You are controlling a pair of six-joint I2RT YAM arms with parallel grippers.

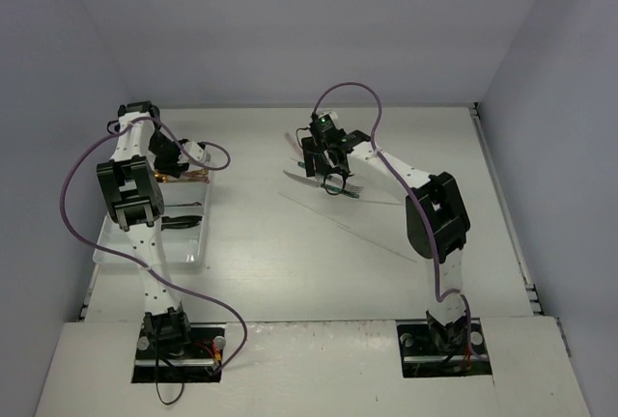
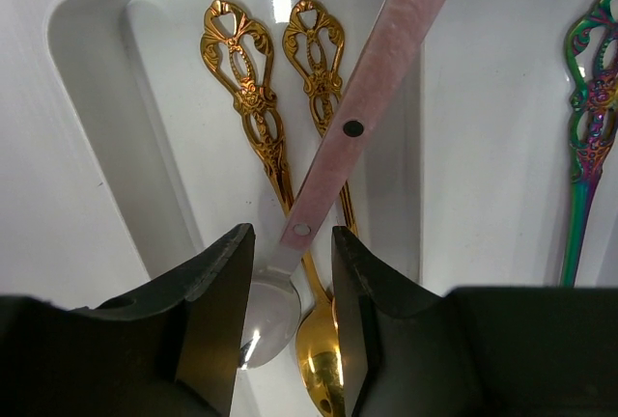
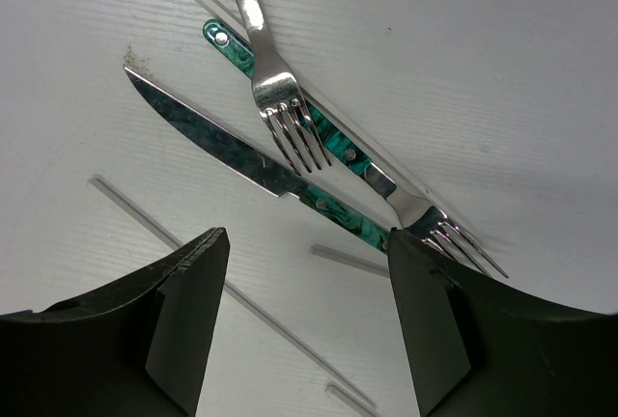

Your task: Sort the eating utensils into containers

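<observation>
The white divided tray [image 1: 121, 253] lies at the left. My left gripper [image 1: 193, 158] hangs over its far end. In the left wrist view two gold ornate spoons [image 2: 253, 98] lie in one compartment. A pink-handled silver spoon [image 2: 377, 69] lies slanted over them, with its neck between my left gripper's [image 2: 293, 301] fingers and gaps on both sides. My right gripper [image 1: 333, 180] is partly open over the table [image 3: 307, 325]. Just beyond it lie a green-handled knife [image 3: 241, 156], a green-handled fork [image 3: 386, 180], a pink-handled fork [image 3: 275, 89] and thin clear sticks [image 3: 154, 224].
An iridescent ornate spoon [image 2: 591, 118] lies in the neighbouring compartment. Black knives [image 1: 182, 222] lie in the tray's near part. A long clear stick [image 1: 367, 234] lies across the table's middle. Grey walls close in the table on three sides.
</observation>
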